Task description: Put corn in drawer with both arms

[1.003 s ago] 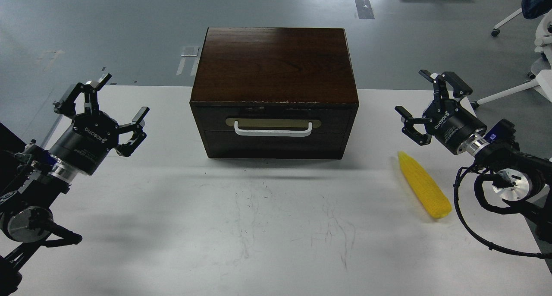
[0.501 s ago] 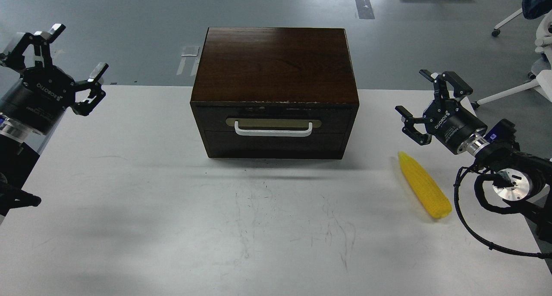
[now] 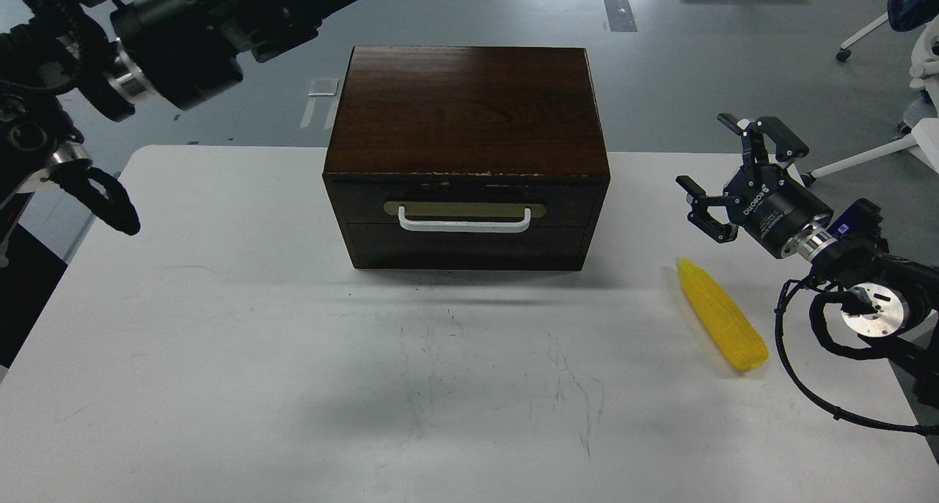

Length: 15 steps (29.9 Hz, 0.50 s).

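Observation:
The yellow corn (image 3: 722, 316) lies on the white table (image 3: 220, 327) at the right, tip pointing toward the back. The dark brown box (image 3: 466, 107) stands at the table's back middle; its drawer (image 3: 572, 210) is shut, with a white bar handle (image 3: 463, 226) on a brass plate. My right gripper (image 3: 701, 151) is open and empty, hovering just behind and above the corn, apart from it. My left gripper (image 3: 293, 4) is raised high at the top left, beside the box's back left corner; its upper finger is cut off by the view's edge.
Grey floor lies beyond the table's back edge. White chair legs (image 3: 866, 158) stand at the far right behind my right arm. Black cables (image 3: 807, 386) loop from my right arm over the table's right edge.
My left arm has swung up and to the right, from the table's left edge to high beside the box's back left corner. My right gripper has shifted slightly. Corn and drawer have not moved.

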Tool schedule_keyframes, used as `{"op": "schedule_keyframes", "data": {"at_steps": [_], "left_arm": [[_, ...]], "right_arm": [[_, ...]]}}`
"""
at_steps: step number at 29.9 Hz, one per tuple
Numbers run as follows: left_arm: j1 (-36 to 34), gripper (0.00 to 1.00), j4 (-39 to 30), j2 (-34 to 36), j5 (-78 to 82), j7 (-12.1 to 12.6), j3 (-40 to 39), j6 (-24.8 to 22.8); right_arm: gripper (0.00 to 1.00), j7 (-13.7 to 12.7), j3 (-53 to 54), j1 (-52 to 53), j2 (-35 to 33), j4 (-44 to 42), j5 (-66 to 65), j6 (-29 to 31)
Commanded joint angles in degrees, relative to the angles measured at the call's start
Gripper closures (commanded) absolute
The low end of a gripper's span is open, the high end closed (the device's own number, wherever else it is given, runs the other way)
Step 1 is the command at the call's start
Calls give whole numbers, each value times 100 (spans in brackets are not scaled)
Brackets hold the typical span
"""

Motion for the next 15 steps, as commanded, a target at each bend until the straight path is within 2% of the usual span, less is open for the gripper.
{"op": "schedule_keyframes", "data": {"at_steps": [1, 3, 5, 7, 11, 15], "left_arm": [[-682, 2, -20, -174, 922, -9, 895, 0], [-1252, 2, -11, -350, 1763, -9, 1773, 0], [-1526, 2, -11, -438, 2413, -9, 2283, 0], [-1728, 2, 15, -491, 2811, -9, 2663, 0], [-2563, 2, 173, -728, 3349, -9, 4146, 0], [-2793, 2, 252, -1000, 3533, -9, 4650, 0]], "right_arm": [[0, 0, 22, -17, 10, -134, 0, -1], [0, 0, 22, -17, 2, -169, 9, -1], [0, 0, 31, -17, 2, -178, 0, -1], [0, 0, 31, -17, 2, -178, 0, -1], [0, 0, 31, -8, 2, -178, 0, -1], [0, 0, 40, -8, -7, -178, 0, -1]]}}
